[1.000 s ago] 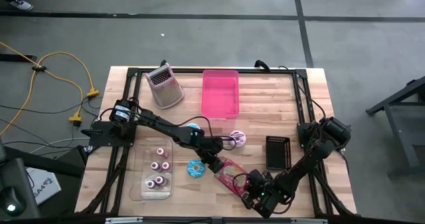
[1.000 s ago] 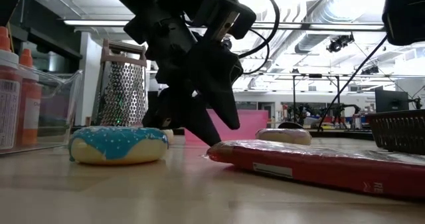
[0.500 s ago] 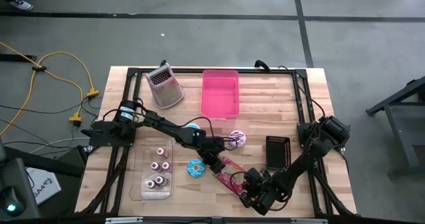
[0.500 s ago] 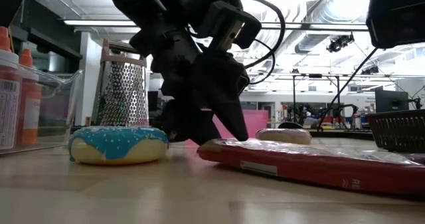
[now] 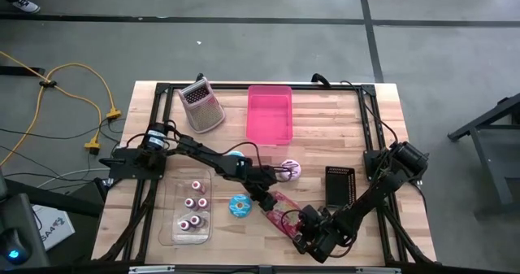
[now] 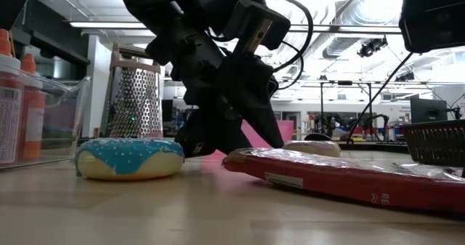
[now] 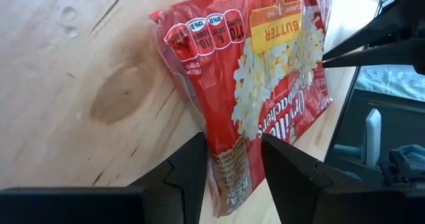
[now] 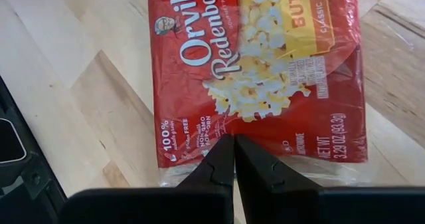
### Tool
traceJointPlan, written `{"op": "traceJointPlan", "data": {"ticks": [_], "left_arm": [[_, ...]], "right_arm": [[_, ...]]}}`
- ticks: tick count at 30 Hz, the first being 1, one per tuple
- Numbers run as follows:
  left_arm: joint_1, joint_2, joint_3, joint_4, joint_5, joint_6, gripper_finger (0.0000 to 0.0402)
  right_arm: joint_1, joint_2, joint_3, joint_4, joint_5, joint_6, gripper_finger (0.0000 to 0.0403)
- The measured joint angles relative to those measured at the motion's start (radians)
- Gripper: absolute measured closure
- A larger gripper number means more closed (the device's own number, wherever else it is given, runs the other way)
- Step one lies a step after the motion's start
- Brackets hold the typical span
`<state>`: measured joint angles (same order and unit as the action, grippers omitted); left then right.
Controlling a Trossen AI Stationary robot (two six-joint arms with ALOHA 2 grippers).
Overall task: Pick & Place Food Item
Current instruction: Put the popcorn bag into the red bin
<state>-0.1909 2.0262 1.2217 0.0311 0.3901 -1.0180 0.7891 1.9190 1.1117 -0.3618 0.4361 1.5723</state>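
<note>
a red popcorn packet (image 5: pixel 283 211) lies flat on the wooden table (image 5: pixel 325 119), between a blue-iced doughnut (image 5: pixel 240 206) and a black basket (image 5: pixel 340 186). the left gripper (image 5: pixel 265 202) is down at one end of the packet, its fingers (image 7: pixel 192 174) part-way open, straddling the packet's edge; whether they actually press it is unclear. the right gripper (image 5: pixel 302 240) sits at the opposite end, fingers fully closed, their tips at the packet's edge, not clearly holding it. the packet is not yet lifted. judging by this, pickup is just starting, and the carry to a container, perhaps the pink bin (image 5: pixel 269 114), remains.
</note>
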Motion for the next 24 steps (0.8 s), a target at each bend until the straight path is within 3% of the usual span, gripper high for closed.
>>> {"op": "traceJointPlan", "data": {"ticks": [9,24], "left_arm": [[-0.003,0.0,0.0,0.116,0.067,-0.018,0.0263],[-0.009,0.008,0.0,0.14,0.067,-0.007,0.0263]], "right_arm": [[0.001,0.0,0.001,0.0,-0.001,-0.003,0.0401],[0.0,0.0,0.001,0.0,0.011,-0.019,0.0401]]}}
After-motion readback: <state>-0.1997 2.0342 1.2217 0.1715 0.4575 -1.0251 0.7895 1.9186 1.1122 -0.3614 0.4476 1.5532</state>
